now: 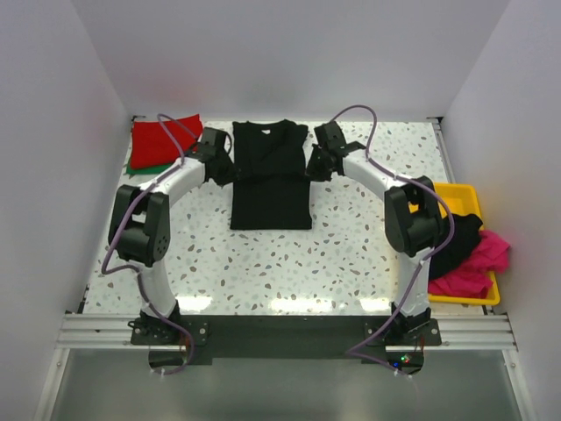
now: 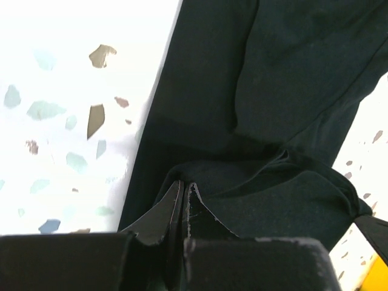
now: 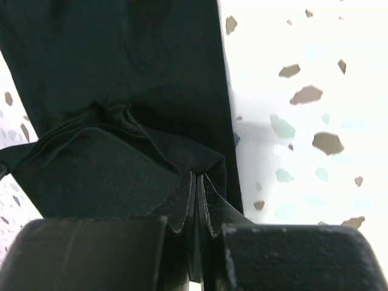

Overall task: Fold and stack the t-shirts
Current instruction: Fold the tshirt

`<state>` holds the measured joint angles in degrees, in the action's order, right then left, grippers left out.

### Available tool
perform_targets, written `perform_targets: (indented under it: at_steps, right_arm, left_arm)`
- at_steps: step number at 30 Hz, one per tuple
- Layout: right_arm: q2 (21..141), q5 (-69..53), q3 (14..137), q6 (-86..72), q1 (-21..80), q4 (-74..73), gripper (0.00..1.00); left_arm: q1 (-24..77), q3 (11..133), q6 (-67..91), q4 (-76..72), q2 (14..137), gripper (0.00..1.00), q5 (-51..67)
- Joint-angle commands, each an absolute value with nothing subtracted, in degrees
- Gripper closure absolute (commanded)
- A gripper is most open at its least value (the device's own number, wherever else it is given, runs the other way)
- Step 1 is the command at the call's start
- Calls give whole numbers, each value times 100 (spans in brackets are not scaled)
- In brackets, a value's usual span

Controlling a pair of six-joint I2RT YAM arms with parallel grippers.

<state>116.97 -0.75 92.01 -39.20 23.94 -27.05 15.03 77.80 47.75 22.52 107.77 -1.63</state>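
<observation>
A black t-shirt (image 1: 272,180) lies flat at the middle back of the table, its sides folded in to a narrow strip. My left gripper (image 1: 226,168) is at its left edge about halfway down and is shut, a fold of the black cloth (image 2: 291,73) pinched at its tips (image 2: 183,185). My right gripper (image 1: 313,163) is at the right edge, shut on bunched black cloth (image 3: 121,60) at its tips (image 3: 199,177). A folded red t-shirt (image 1: 162,139) lies on a green one (image 1: 140,167) at the back left.
A yellow tray (image 1: 465,195) sits at the right edge of the table and holds a crumpled pink t-shirt (image 1: 480,263) and a black one (image 1: 456,241). White walls close in the table on the left, back and right.
</observation>
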Motion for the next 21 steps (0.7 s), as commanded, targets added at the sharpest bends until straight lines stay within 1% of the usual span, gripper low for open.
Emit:
perform_targets:
  at_steps: [1,6,7,8,10,11,12,14,15,17,18,20,21]
  right_arm:
    - [11891,17,9588,-3753,2320,-2769,100]
    - [12137,9,9817,-3700,2241,-2786,100]
    - [12190,17,9843,-3691,2224,-2751,100]
    - [12208,18,9870,-3648,2180,-2734,100]
    - [12260,17,9975,-3525,2136,-2664,100]
    - [12287,9,10036,-3455,2127,-2654,100]
    - [12313,9,10107,-3393,2127,-2680,97]
    - [12375,44,10362,-3182,2127,-2821,91]
    - [12375,70,10441,-3095,2127,-2847,78]
    - [12244,123,10433,-2884,2127,-2848,64]
    - [12182,236,10415,-2822,2118,-2822,54]
    - [12077,334,10380,-2725,2127,-2874,45]
    - [11937,325,10354,-2725,2118,-2883,44]
  left_arm:
    - [1406,8094,4553,1890,10942,100,-106]
    - [1336,8200,4456,1697,11188,100,-26]
    - [1310,8174,4421,1548,11197,96,104]
    - [1292,8130,4377,1442,11180,88,166]
    - [1222,8008,4290,1021,11127,81,377]
    - [1204,8007,4272,967,11101,72,413]
    - [1187,8007,4245,862,11083,68,448]
    - [1152,8016,4219,861,10987,62,483]
    - [1151,7981,4210,879,10943,59,475]
    - [1160,7832,4262,905,10672,55,344]
    - [1169,7674,4306,644,10539,55,369]
    - [1230,7086,4517,396,10145,55,404]
    - [1274,6936,4561,265,10056,56,430]
